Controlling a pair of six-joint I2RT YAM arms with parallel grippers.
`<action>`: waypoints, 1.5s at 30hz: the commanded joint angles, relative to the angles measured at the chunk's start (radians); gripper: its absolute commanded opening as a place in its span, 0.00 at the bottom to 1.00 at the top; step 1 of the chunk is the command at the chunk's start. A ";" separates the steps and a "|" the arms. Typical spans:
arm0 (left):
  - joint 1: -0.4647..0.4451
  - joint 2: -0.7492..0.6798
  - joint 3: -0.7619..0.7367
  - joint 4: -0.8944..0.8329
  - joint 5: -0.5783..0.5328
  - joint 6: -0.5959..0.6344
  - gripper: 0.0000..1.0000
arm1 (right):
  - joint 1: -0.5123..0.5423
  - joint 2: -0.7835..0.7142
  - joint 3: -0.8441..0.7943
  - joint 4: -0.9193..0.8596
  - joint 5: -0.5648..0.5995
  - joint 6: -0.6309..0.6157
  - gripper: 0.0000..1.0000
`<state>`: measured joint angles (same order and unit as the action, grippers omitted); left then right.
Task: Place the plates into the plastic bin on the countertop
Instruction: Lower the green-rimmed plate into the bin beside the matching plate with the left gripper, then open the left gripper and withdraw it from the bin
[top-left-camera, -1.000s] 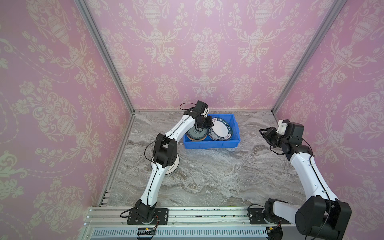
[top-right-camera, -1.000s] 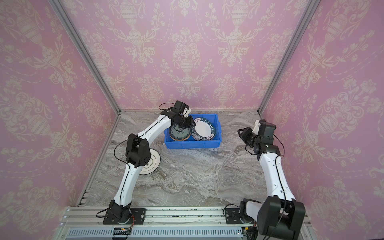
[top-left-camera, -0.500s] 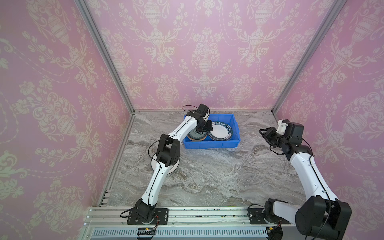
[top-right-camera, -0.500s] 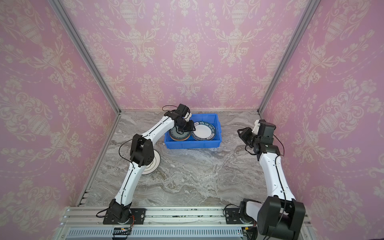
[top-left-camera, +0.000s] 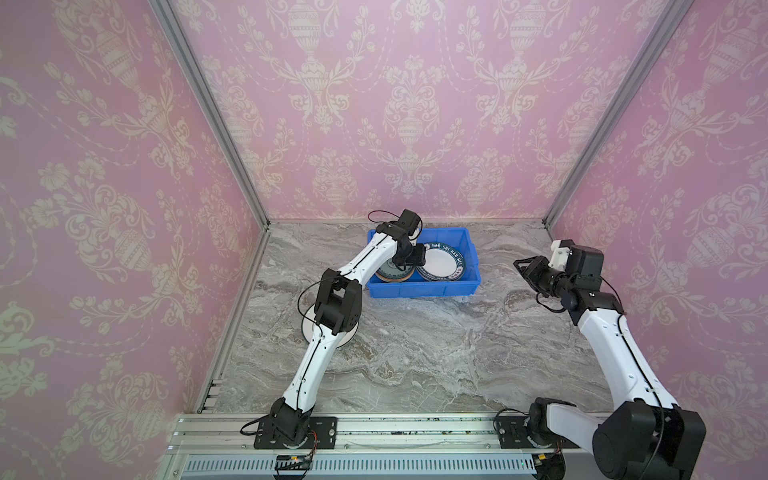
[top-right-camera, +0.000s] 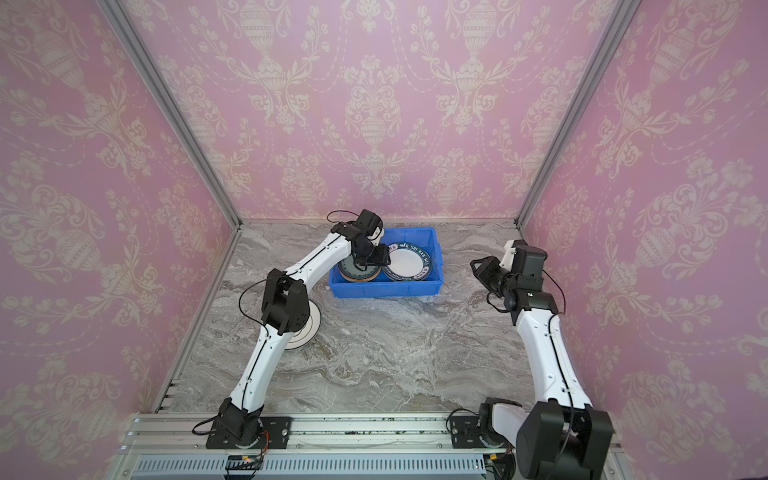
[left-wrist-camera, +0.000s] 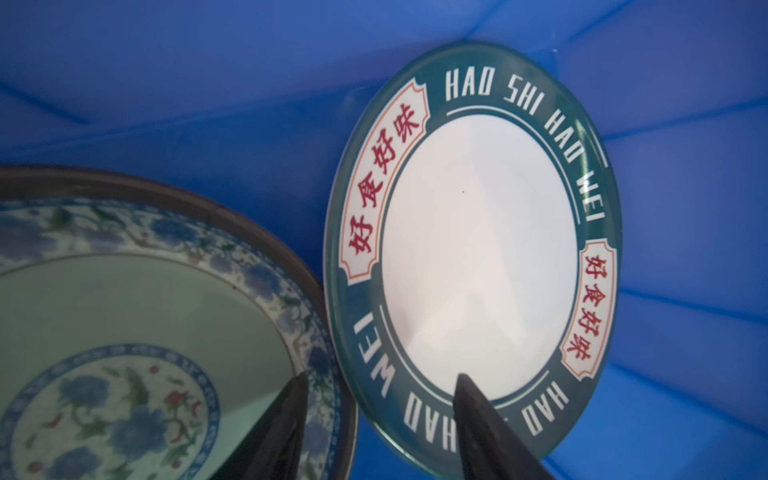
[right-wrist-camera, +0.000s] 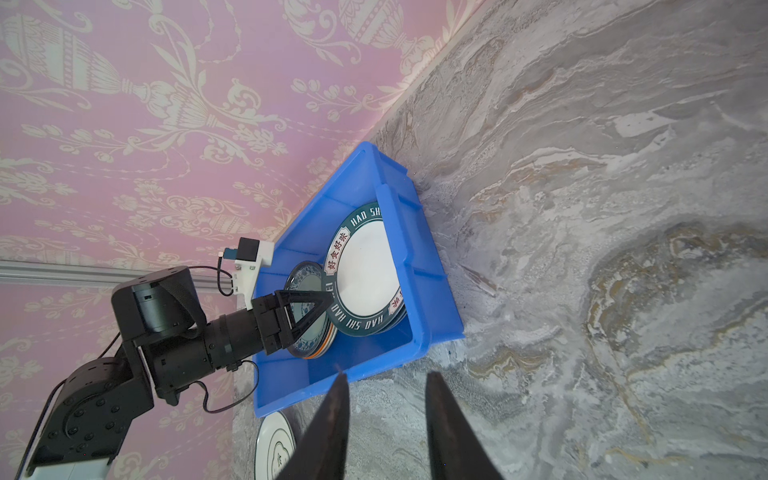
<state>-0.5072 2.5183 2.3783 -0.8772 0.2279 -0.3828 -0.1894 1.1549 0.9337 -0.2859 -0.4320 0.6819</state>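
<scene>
In both top views the blue plastic bin (top-left-camera: 424, 289) sits at upper centre on the grey marble countertop (top-left-camera: 436, 353). It holds 2 stacks abreast, a teal-patterned plate (top-left-camera: 390, 275) topping the left one and a green-rimmed lettered plate (top-left-camera: 441, 266) the right. 1 white plate (top-left-camera: 306, 329) lies flat on the countertop left of centre, half hidden under the left arm's elbow. These plates look stiff, glazed and smooth, so probably slippery, fairly heavy for thin fingers and liable to chip. The rim is the likely place to pinch, and on the flat plate a finger would have to get under the lip. The left gripper (top-left-camera: 415, 261) reaches into the bin between the stacks, while the right gripper (top-left-camera: 524, 270) hangs at the right, well apart from the bin. In the left wrist view, the left gripper's fingers (left-wrist-camera: 282, 419) stand apart at the bottom of the frame. 1 tip is over the teal-patterned plate, the other over the lettered plate's green rim. Nothing is clamped between them, and I cannot tell whether the tips touch the glaze. The lettered plate's edge overlaps the teal-patterned plate's rim, so it seems to sit slightly tilted. In the right wrist view, the right gripper's fingers (right-wrist-camera: 444, 424) at bottom centre are parted with only countertop between them, holding nothing. The white plate shows at the bottom left, near the bin's corner.
</scene>
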 joint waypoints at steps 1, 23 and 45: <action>-0.005 -0.043 0.020 -0.045 -0.050 0.044 0.58 | 0.020 0.005 0.003 -0.003 0.022 -0.010 0.33; -0.042 0.041 0.104 0.031 -0.028 0.039 0.52 | 0.076 0.113 0.046 0.012 0.043 -0.022 0.32; -0.040 0.082 0.168 0.092 0.017 0.011 0.50 | 0.119 0.107 0.089 -0.008 0.004 -0.030 0.32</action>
<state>-0.5522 2.6461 2.5130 -0.7818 0.2310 -0.3676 -0.0891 1.2724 0.9874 -0.2970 -0.3988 0.6739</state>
